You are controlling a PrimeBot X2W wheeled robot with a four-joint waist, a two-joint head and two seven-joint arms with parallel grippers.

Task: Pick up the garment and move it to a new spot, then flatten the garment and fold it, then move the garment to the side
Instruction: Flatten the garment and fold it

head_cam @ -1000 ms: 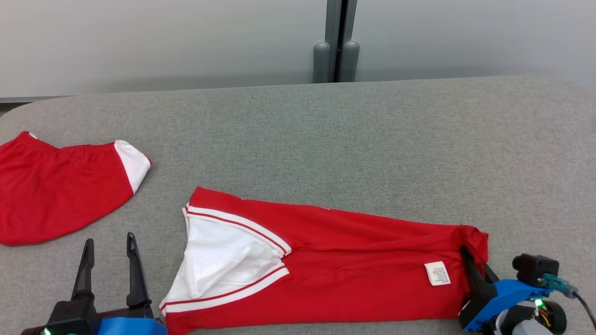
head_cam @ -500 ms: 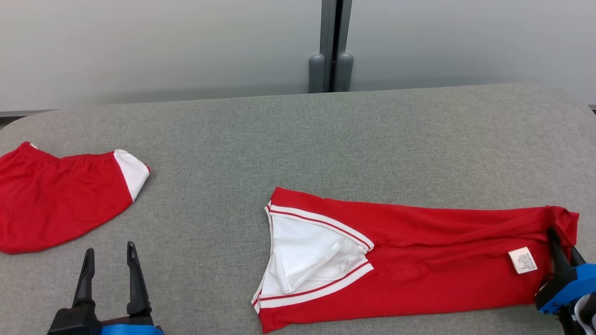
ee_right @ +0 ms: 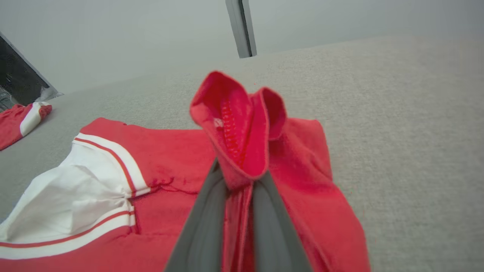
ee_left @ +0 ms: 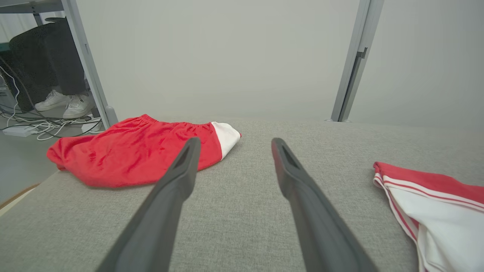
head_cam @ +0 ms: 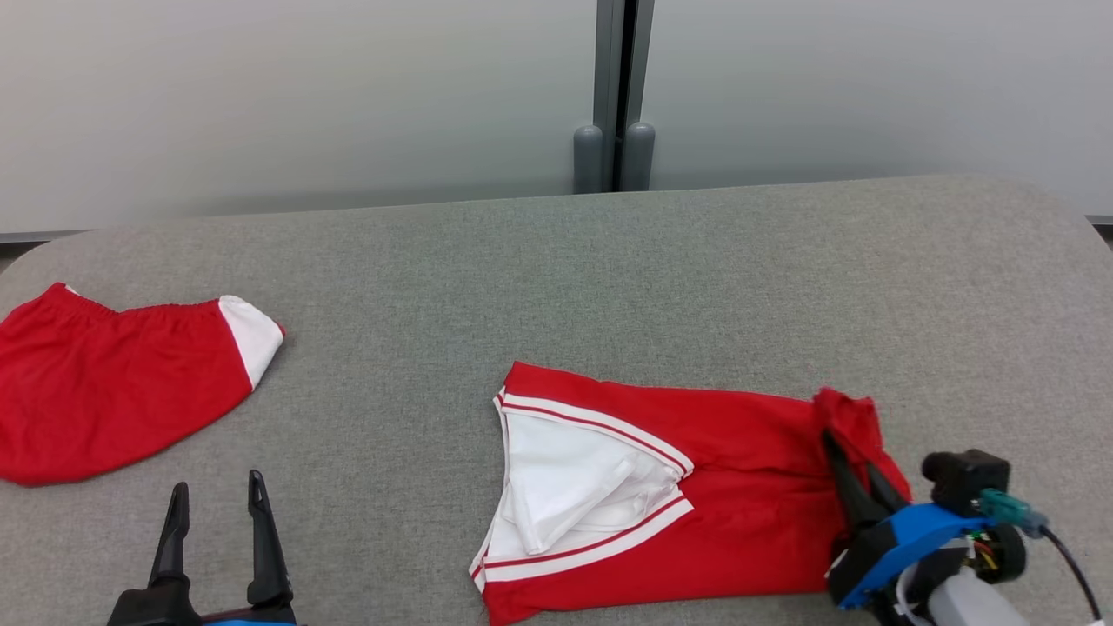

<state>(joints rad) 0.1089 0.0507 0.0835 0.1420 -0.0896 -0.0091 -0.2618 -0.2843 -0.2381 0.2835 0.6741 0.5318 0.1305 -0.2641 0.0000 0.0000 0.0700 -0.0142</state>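
Grey table [head_cam: 696, 261] | right end effector [head_cam: 845, 452] clamped on red garment [head_cam: 748, 487], edge lifted | left end effector [head_cam: 217, 482] spread wide

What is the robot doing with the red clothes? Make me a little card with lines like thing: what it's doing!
table: grey, covered in cloth
shirt: red with white trim, lying flat except at its right end
right gripper: shut on the shirt's right end, holding it raised off the table
left gripper: open, holding nothing, at the near left of the table
second garment: red and white, lying at the far left, apart from the shirt
fold: not finished yet
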